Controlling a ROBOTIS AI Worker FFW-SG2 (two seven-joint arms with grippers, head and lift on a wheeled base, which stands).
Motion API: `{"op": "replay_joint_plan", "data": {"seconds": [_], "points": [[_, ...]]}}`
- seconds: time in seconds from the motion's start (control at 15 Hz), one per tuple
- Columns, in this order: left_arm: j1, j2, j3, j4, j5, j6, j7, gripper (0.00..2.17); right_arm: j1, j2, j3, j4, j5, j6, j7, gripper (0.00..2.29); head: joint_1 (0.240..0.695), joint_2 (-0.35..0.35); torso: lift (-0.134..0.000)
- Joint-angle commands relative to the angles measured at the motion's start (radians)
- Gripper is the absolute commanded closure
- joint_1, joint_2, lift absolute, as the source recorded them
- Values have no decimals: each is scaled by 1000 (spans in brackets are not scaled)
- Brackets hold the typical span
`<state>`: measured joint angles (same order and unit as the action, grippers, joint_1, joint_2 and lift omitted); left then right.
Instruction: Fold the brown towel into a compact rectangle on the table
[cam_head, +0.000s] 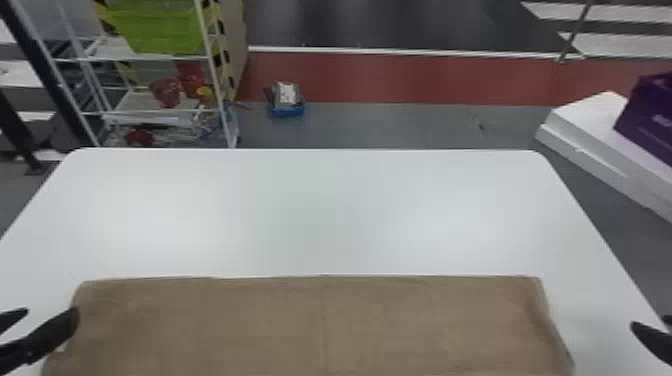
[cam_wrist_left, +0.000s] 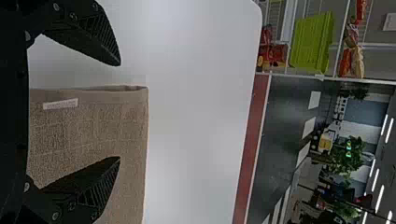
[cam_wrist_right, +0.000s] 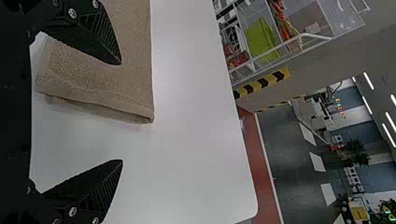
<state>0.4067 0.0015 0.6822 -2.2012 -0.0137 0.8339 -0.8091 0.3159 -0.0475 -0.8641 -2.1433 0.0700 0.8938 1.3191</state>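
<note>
The brown towel lies flat as a wide band along the table's near side, its far edge nearly straight. At its left end is my left gripper, open; in the left wrist view the left gripper has its fingers apart above the towel's end, where a small white label shows. Just off the right end is my right gripper; in the right wrist view the right gripper stands open over the towel's layered edge, holding nothing.
The white table extends beyond the towel. Behind it on the left stands a white wire rack with a green bin. A purple box rests on white blocks at the right, beyond the table edge.
</note>
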Motion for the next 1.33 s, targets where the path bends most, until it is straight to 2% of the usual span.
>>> {"op": "replay_joint_plan", "data": {"seconds": [0.0, 0.13, 0.6, 1.27], "points": [[-6, -4, 8, 9, -49, 21, -9, 211, 0, 3, -1, 5, -6, -8, 0, 144, 695, -4, -124], [-16, -4, 7, 25, -74, 34, -36, 211, 0, 2, -3, 8, -13, -11, 5, 144, 695, 9, -124], [-31, -4, -20, 57, -141, 40, -51, 215, 0, 2, -19, 6, -29, -8, 23, 147, 695, 15, -124], [-43, -4, -49, 89, -189, 40, -48, 269, 0, 0, -24, 16, -47, -14, 32, 147, 695, 8, -124]]}}
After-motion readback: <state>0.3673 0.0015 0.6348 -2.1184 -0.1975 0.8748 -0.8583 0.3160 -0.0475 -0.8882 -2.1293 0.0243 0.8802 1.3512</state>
